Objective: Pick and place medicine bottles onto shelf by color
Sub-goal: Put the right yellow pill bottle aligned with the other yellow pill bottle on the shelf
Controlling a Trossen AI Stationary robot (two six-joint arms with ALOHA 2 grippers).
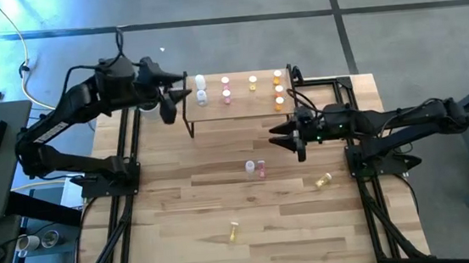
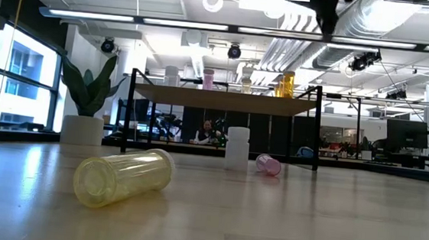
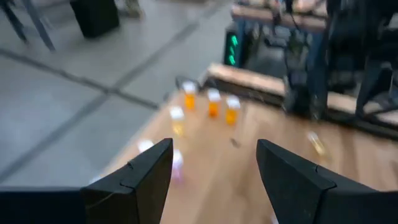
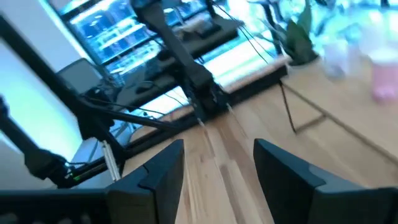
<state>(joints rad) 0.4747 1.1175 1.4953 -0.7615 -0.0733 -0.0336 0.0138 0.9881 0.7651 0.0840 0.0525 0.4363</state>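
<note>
The shelf [image 1: 236, 106] stands at the table's far middle. On its board stand two white bottles [image 1: 200, 89], two pink [image 1: 226, 90], one pale yellow [image 1: 252, 82] and three orange [image 1: 279, 89]. On the table a white bottle [image 1: 250, 167] stands upright, with a pink one [image 1: 261, 171] lying on its side beside it. Two pale yellow bottles lie on their sides, one at the right [image 1: 322, 180] and one near the front [image 1: 234, 230]. My left gripper [image 1: 184, 85] is open and empty at the shelf's left end. My right gripper [image 1: 274, 138] is open and empty just in front of the shelf's right end.
Black frame rails [image 1: 126, 158] run along the table's left and right sides under the arm bases. In the low view, the front yellow bottle [image 2: 123, 176] lies close. The white [image 2: 237, 147] and pink [image 2: 268, 165] bottles sit before the shelf's legs [image 2: 318, 128]. Bare wood lies at the front.
</note>
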